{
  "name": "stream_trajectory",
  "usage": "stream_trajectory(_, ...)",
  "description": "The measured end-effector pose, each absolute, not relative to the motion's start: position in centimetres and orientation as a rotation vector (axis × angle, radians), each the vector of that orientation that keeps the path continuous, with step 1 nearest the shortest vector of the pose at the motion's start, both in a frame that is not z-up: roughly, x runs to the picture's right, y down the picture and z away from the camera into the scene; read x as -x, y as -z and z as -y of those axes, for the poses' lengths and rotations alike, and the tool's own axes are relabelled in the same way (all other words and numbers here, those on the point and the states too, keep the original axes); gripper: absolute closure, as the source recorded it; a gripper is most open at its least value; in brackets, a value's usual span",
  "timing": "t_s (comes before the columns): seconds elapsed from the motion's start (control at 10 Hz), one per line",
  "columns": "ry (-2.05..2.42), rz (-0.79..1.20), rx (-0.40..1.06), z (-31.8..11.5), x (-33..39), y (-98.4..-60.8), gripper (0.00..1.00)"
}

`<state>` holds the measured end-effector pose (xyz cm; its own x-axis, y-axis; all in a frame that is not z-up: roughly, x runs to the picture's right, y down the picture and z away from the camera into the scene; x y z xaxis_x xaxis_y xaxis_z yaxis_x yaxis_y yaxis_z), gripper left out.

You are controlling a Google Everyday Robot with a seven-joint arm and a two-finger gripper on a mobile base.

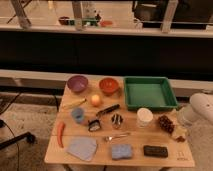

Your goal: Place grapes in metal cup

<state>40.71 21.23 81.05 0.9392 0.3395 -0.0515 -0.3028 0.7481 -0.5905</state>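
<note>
1 bumpy, dark-red bunch of grapes (pixel 165 123) lies just beside the gripper (pixel 178 133), whose grip state cannot be told; 1 shiny round metal cup (pixel 117 120) stands apart.

The pale gripper (pixel 178 134) sits at the right edge of the light wooden surface (pixel 137 141), just beside the dark red-purple grapes (pixel 165 123). To its left are a white cup (pixel 145 116), a silver metal cup (pixel 116 120) with dark reflections, a blue cup (pixel 78 115) and a red chili (pixel 61 134). Beyond it are a green tray (pixel 150 80), an orange-red bowl (pixel 109 85) and a purple bowl (pixel 77 83).
</note>
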Motion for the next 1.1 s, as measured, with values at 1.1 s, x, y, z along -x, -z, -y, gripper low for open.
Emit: stream_trajectory(1.1, -0.397, 0.077, 0.659, -21.3, -40.9, -82.5, 0.58)
